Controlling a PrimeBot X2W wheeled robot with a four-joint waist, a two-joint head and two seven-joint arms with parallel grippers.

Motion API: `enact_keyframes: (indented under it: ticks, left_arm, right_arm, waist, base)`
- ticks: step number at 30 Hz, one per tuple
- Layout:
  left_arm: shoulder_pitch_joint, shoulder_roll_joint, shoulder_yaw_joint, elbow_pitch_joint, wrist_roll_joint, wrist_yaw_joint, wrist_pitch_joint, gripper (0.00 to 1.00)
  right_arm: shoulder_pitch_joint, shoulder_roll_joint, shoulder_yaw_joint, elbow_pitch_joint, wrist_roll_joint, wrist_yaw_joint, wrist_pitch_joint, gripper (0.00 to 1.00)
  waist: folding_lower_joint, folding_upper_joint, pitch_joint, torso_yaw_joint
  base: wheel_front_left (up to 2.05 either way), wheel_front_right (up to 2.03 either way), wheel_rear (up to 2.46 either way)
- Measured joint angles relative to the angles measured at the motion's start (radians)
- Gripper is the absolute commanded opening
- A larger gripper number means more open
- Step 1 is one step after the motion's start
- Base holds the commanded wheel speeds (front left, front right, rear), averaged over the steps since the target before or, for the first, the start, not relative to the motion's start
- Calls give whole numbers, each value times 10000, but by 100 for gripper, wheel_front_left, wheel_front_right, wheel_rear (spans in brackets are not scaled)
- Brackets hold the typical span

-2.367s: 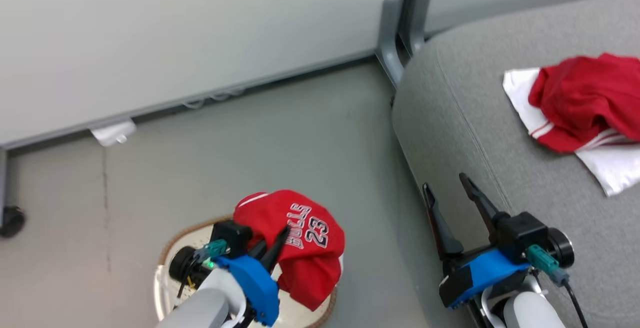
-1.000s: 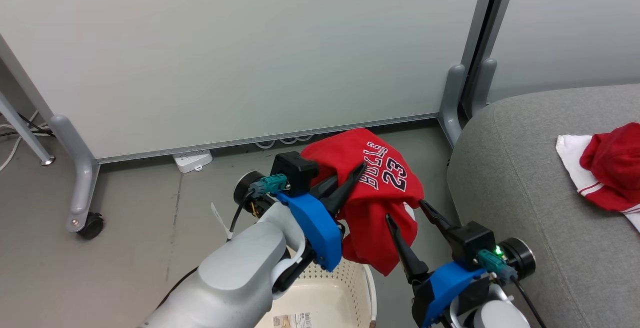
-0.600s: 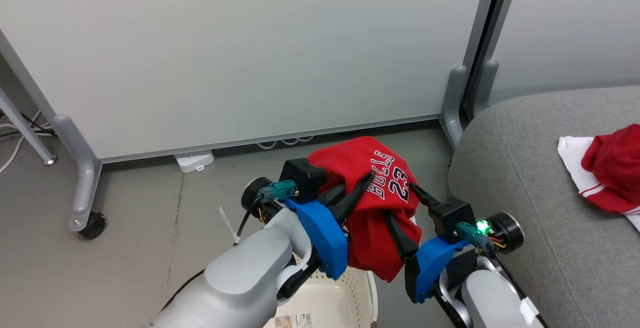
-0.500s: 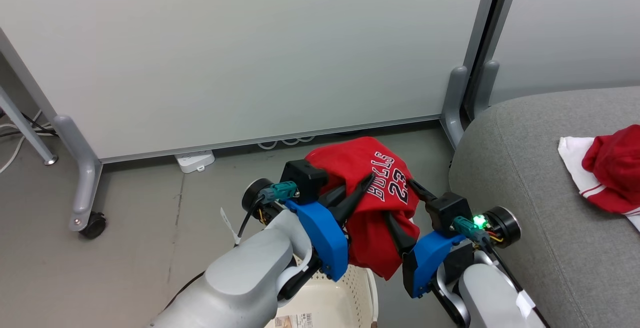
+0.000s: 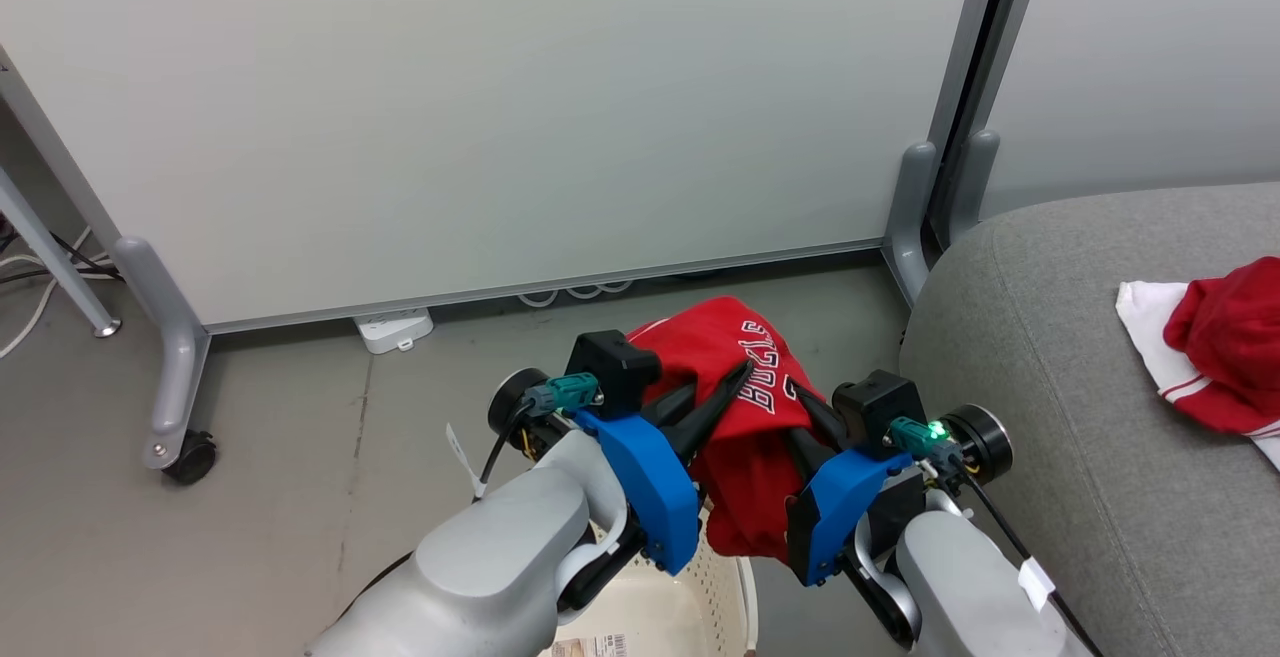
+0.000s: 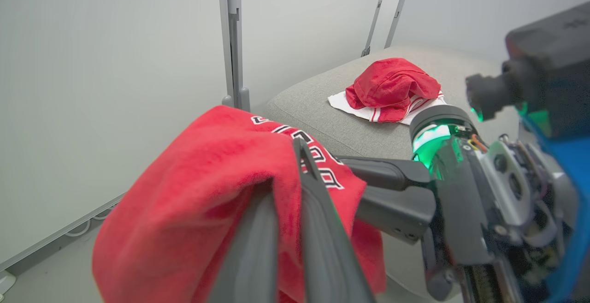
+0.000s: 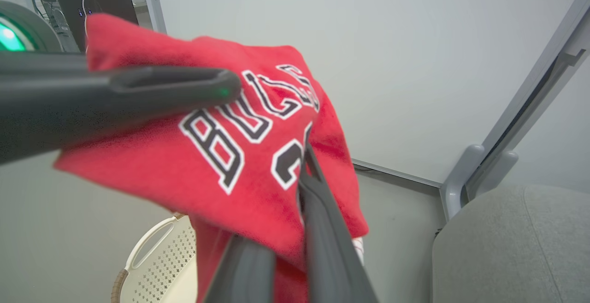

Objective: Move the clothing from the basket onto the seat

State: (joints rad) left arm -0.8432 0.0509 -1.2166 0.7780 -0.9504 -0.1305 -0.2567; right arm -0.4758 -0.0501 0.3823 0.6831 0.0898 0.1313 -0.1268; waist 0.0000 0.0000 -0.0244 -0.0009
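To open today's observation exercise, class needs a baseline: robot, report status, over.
Left gripper, right gripper shut on BULLS 23 jersey. Jersey above basket, beside seat. Red-white garment lying on seat. Nothing seen between.

Lettering on the jersey (image 7: 239,155)
It reads "BULLS" above a half-hidden "2"; the label (image 5: 585,646) in the basket (image 5: 718,592) is too small to read.

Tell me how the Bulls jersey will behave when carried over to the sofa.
Likely floppy: the jersey drapes over the left gripper and sags below the right gripper. Probably light: thin finger pinches hold it up. Its hanging end may snag the basket rim.
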Motion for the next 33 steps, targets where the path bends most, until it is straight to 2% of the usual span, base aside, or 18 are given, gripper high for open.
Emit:
enact_keyframes:
  ticks: [23,24,25,27,33]
  left_arm:
    - [-67,-12,-128,142,-255,0,-15,0]
    - [-67,-13,-128,146,-255,0,-15,41]
    - [-67,-13,-127,151,-255,0,-15,41]
    - [-68,-15,-61,161,-251,0,-15,98]
    - [398,276,1214,-715,721,357,-59,100]
  right_arm:
    - [-277,6,178,750,410,2,-359,0]
    - [-285,6,173,765,418,4,-364,0]
    - [-300,6,165,782,418,4,-370,0]
    - [-324,6,142,794,418,4,-412,0]
    - [-338,4,61,817,454,2,-495,0]
  waist:
    - [0,0,3,-150]
    - [0,0,4,-147]
    - [0,0,3,-143]
    - [0,0,1,-134]
    - [0,0,49,-139]
  base:
    - [0,0,0]
    - [0,0,0]
    - [0,0,0]
    - [0,0,0]
    - [0,0,0]
